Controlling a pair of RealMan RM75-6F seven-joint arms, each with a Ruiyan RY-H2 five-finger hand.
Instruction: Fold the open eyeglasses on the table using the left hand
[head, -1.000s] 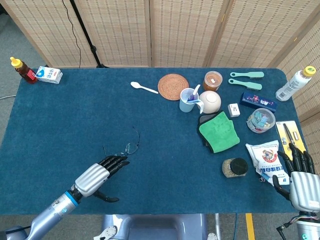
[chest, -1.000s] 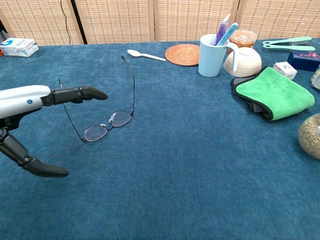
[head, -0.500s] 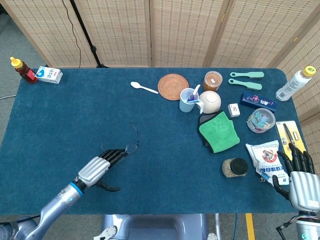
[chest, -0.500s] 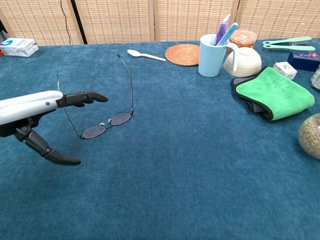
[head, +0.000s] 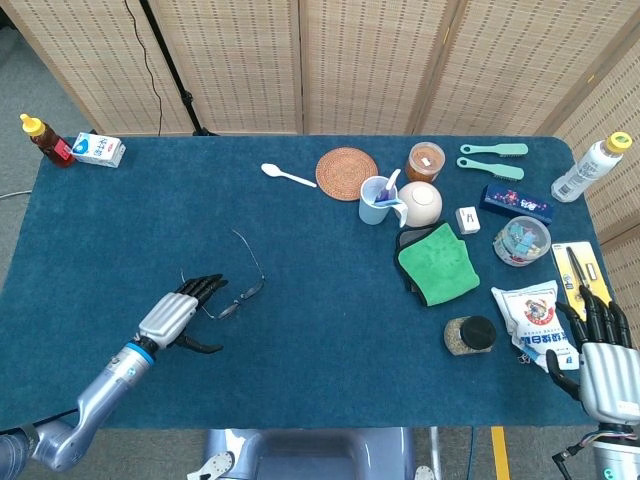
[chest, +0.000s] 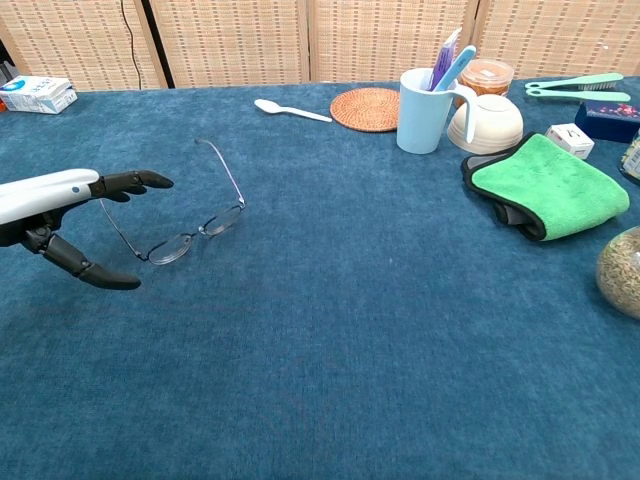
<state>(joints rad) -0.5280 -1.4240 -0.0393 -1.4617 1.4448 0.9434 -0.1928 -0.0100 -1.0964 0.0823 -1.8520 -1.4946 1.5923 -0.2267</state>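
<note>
The open thin-framed eyeglasses (head: 238, 293) lie on the blue table (head: 330, 340) left of centre, lenses down and both temple arms spread. In the chest view the eyeglasses (chest: 190, 234) sit just right of my left hand (chest: 55, 195). Its straight fingers reach over the near temple arm and its thumb hangs apart underneath; nothing is pinched. In the head view my left hand (head: 178, 315) touches the frame's left side. My right hand (head: 603, 362) is held above the table's front right corner, fingers spread and holding nothing.
A white spoon (head: 287, 175), woven coaster (head: 346, 172) and blue cup (head: 378, 200) stand behind the glasses. A green cloth (head: 438, 262), a jar (head: 470, 335) and a white bag (head: 530, 320) are to the right. A milk carton (head: 98, 149) sits far left.
My left hand has moved to the left, and the eyeglasses have slid and turned leftward with it. The right hand has stayed still.
</note>
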